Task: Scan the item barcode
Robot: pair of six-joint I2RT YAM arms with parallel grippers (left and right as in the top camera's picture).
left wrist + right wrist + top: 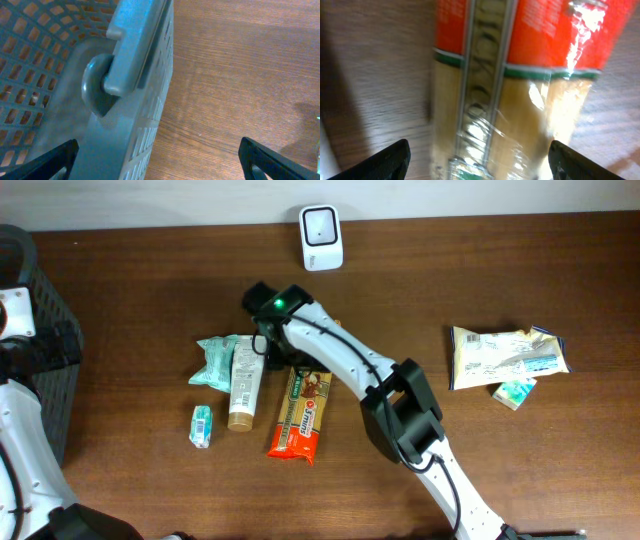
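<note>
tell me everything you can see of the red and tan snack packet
The snack packet is a long, flat pack in glossy film: one end orange-red, then a thin green band, then tan with print, and a seam along its length. It lies flat on the wooden table beside the white tube. The right arm hides its far end; the right gripper straddles it, open, not gripping.

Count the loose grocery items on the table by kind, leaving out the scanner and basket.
Tubes: 1 (white tube)
Snack packs: 1 (red snack pack)
Bags: 2 (teal pouch, cream bag)
Small packets: 2 (left small packet, right small packet)
Total: 6
</note>
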